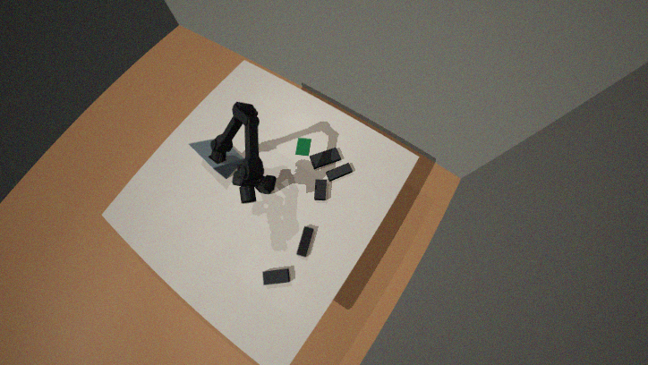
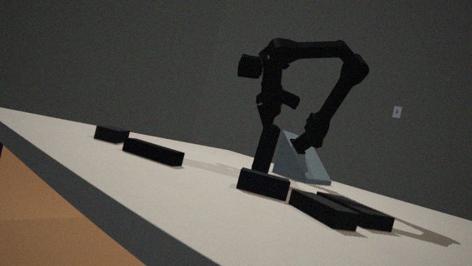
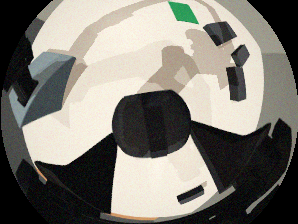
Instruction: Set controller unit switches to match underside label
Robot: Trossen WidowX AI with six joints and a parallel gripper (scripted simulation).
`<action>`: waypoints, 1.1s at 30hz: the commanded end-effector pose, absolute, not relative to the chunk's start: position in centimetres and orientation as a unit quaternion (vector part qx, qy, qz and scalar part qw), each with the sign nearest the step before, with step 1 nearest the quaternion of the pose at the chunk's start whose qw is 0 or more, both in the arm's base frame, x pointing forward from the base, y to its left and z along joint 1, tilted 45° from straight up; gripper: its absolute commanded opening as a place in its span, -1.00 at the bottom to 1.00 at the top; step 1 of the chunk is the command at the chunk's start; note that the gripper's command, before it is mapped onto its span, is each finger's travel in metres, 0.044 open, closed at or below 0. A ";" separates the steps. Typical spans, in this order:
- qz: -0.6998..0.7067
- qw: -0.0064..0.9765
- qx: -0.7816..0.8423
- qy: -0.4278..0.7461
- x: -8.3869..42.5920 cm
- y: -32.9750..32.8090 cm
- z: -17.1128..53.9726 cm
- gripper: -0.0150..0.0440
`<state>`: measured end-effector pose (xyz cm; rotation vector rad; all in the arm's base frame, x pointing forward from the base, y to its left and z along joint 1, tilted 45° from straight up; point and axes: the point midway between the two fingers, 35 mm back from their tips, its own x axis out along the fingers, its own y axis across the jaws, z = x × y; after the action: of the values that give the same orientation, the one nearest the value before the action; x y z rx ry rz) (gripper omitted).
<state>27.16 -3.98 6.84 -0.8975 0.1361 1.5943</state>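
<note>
My gripper point(image 2: 269, 127) point(image 3: 153, 131) is shut on the dark grey controller unit point(image 2: 265, 150) point(image 3: 132, 120), which hangs between the fingers. In the exterior view the unit is nearly upright, its long side pointing down and slightly left, in the air beyond a dark block. The wrist view shows a dark face of the unit with a darker stripe. No numbered switches, green ends or label squares can be made out in any view now. In the top view the arm covers most of the grip, and I cannot clearly tell the unit from the wrist parts.
Dark blocks point(image 1: 325, 157) point(image 1: 339, 171) point(image 1: 320, 189) stand right of the arm. Two more blocks point(image 1: 307, 241) point(image 1: 276, 275) lie farther down the white bench point(image 1: 190, 235). A green square point(image 1: 302, 147) point(image 3: 183, 12) lies near them. The arm stands on a blue-grey wedge point(image 2: 320, 168) point(image 3: 55, 82).
</note>
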 end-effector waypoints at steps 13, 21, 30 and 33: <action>0.686 0.602 -0.403 0.072 27.7 -4.6 5.8 0.65; 0.682 0.601 -0.409 0.078 28.0 -5.0 5.4 0.65; 0.678 0.600 -0.416 0.084 28.3 -5.3 4.9 0.65; 0.676 0.600 -0.419 0.087 28.4 -5.5 4.7 0.65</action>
<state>28.32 -5.48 5.12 -0.9640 0.1923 1.5603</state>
